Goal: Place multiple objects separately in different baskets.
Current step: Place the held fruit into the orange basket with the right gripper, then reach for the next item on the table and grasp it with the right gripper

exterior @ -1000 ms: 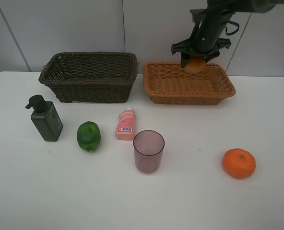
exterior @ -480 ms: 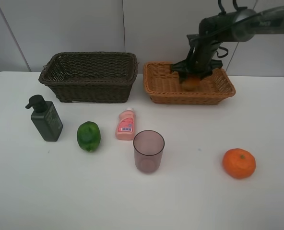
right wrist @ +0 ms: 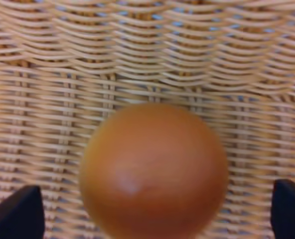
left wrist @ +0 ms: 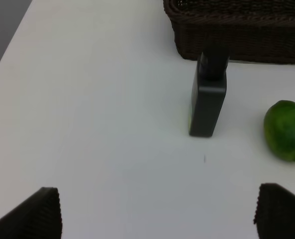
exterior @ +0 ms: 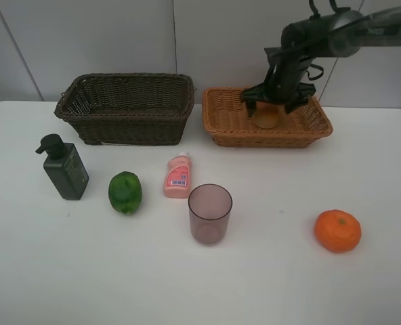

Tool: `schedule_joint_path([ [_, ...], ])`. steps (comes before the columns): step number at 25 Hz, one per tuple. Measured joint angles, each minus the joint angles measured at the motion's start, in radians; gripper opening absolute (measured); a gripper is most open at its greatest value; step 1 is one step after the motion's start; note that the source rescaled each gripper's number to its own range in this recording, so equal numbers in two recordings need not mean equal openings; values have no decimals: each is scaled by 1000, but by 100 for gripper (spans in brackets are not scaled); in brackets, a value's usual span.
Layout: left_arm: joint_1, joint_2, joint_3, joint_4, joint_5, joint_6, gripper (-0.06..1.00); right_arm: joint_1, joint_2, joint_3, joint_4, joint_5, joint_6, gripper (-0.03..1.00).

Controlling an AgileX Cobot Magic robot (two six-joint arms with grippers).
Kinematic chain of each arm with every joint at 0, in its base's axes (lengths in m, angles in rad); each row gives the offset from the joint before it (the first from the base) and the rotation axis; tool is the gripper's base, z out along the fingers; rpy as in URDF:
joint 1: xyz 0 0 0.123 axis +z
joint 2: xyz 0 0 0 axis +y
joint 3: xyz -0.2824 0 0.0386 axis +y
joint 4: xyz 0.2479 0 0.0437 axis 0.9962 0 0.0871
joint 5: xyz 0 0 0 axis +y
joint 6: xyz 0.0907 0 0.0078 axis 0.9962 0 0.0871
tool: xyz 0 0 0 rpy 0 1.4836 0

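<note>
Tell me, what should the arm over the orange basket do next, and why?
Probably lift the right gripper straight up: its jaws stand open, both clear of the peach, which lies in the light basket.

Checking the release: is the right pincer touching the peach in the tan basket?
Apart. The right wrist view shows basket weave between the peach and both pincer fingertips.

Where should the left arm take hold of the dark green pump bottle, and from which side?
Probably around the pump bottle on its flat-sided body, below the pump head, approaching level from the near side. It stands upright and its head is narrow. The dark basket stands behind it and the green fruit sits on one side, so the front looks free.
</note>
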Motion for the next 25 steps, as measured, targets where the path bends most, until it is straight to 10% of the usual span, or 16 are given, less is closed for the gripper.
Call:
schedule_joint_path([
  [7, 0, 0, 0, 0, 0, 0, 100, 0, -118, 29, 14, 142, 0, 97],
  [25, 0, 0, 0, 0, 0, 0, 100, 24, -701, 768, 109, 173, -27, 97],
])
